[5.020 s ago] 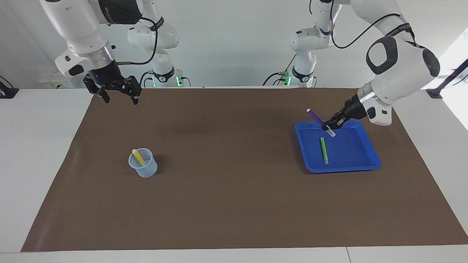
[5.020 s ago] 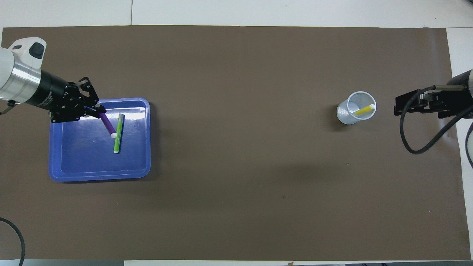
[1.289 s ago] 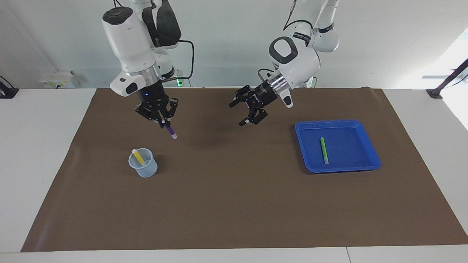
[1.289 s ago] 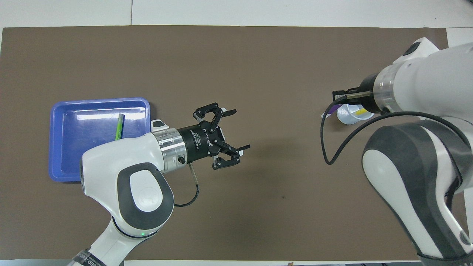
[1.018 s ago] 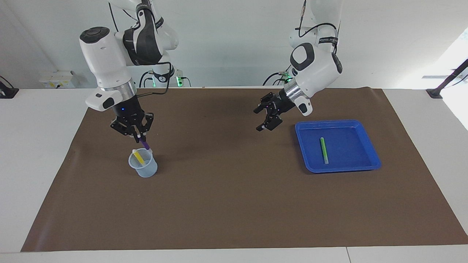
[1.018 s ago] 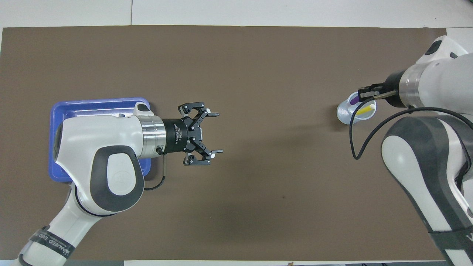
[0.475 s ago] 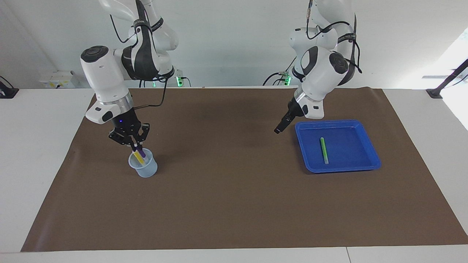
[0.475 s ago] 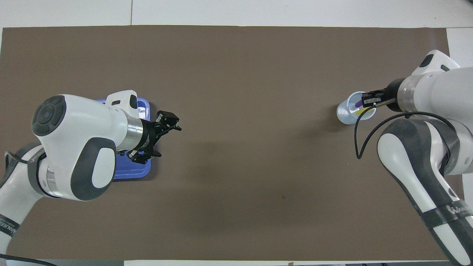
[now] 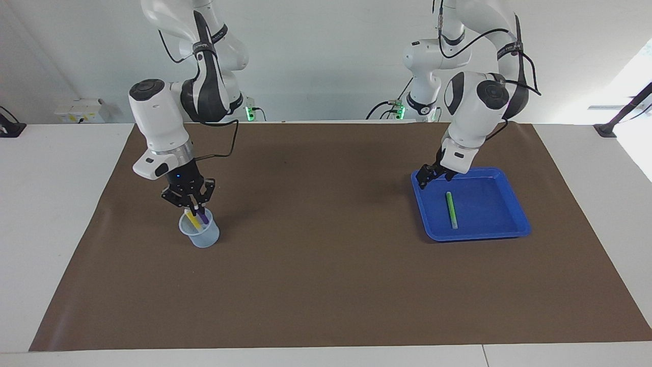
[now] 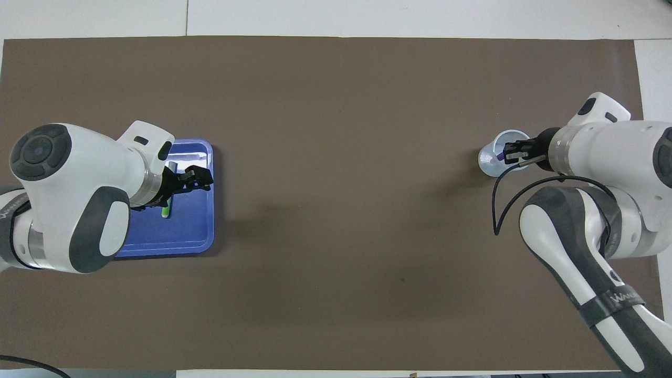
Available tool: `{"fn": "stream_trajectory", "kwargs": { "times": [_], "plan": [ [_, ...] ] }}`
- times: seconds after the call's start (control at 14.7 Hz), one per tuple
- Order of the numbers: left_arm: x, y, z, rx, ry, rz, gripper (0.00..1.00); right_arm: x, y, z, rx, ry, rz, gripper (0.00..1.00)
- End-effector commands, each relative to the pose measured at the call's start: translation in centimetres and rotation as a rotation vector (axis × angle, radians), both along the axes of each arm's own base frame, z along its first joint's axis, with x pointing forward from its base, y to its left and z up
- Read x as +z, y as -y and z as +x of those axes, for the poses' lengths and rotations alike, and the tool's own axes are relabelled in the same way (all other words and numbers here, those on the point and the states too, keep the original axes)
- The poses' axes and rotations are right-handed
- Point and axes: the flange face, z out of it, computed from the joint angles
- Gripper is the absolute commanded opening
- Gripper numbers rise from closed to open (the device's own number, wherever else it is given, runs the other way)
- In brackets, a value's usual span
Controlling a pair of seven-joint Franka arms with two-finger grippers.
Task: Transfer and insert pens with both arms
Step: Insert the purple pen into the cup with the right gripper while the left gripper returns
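A matt brown mat (image 9: 326,265), paper-like and smooth, covers the smooth white table (image 9: 46,204). The blue tray (image 9: 514,232) looks like glossy plastic, with pale glare on its floor in the overhead view. The cup (image 9: 204,235) is pale translucent plastic. The arms' white shells (image 10: 68,178) are smooth and glossy, their wrist rings (image 9: 170,149) brushed metal, their grippers matt black

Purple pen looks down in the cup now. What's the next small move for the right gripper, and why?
Probably open the right gripper and lift straight up. The purple pen stands in the cup beside the yellow pen, fingertips seemingly closed on its top. The green pen waits in the blue tray, with the left gripper open above the tray's edge.
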Motion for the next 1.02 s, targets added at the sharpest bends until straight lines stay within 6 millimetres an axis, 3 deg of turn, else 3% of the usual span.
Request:
{"fn": "stream_trajectory", "kwargs": {
  "times": [0.0,0.14,0.27,0.41,0.61,0.75,0.95],
  "plan": [
    [-2.6,-2.3,2.0,-0.148,0.029,0.03,1.0,0.5,0.0,-0.2,0.015,0.02,-0.022,0.85],
    [-4.2,-4.3,3.0,-0.239,0.039,0.044,1.0,1.6,-0.1,0.2,0.011,0.029,-0.019,0.99],
    [-6.0,-5.1,3.8,-0.272,0.059,0.032,0.99,3.3,0.0,0.7,0.009,0.013,-0.019,1.0],
    [-8.3,-5.6,4.4,-0.261,0.062,0.018,0.96,6.1,0.0,1.3,-0.011,-0.016,-0.014,1.0],
    [-10.0,-5.8,4.4,-0.266,0.042,0.012,0.87,10.9,0.1,1.9,-0.09,-0.068,0.006,1.0],
    [-10.5,-5.9,4.5,-0.281,0.037,0.021,0.79,14.1,-0.1,1.7,-0.175,-0.113,0.023,1.0],
    [-10.6,-6.2,4.5,-0.277,0.032,0.022,0.51,17.5,-0.3,0.9,-0.249,-0.176,0.027,1.0]
  ]
}}
